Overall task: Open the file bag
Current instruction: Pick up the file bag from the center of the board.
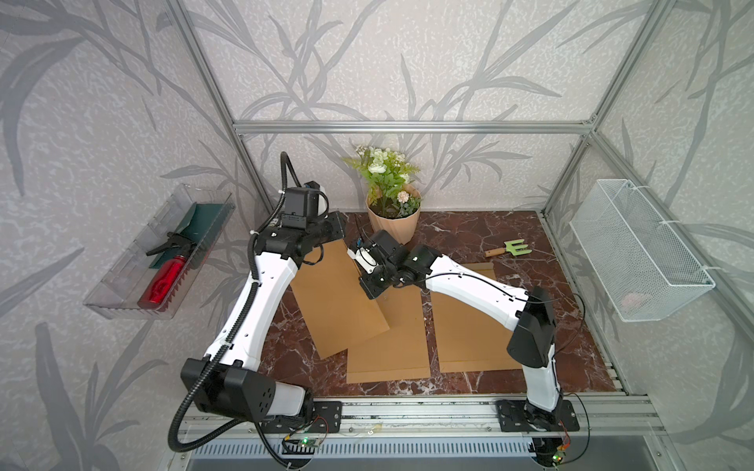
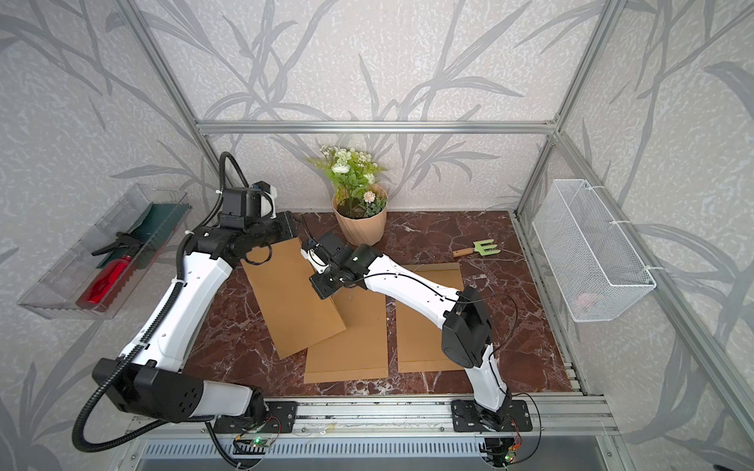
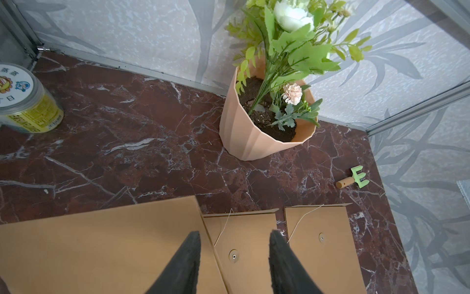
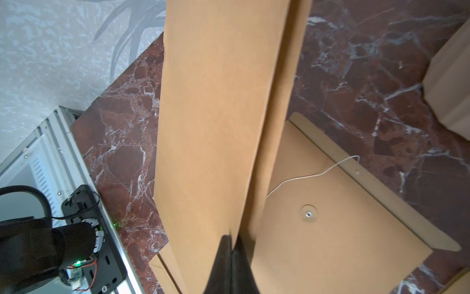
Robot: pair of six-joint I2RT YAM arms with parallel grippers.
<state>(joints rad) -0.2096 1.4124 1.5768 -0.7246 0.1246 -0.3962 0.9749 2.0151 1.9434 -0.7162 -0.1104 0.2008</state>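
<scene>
One file bag (image 1: 338,301), nearest the left edge of your table (image 1: 469,228), stands tilted, its long edge pinched in your closed right gripper (image 4: 230,240). Your left gripper (image 3: 234,232) hovers by its far end, jaws apart, empty

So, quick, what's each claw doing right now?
Left gripper: open, holding nothing.
Right gripper: closed on the edge of the tilted file bag.

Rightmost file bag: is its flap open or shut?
Open. In the left wrist view the flap lies folded back flat and the string trails loose, off the button.
</scene>
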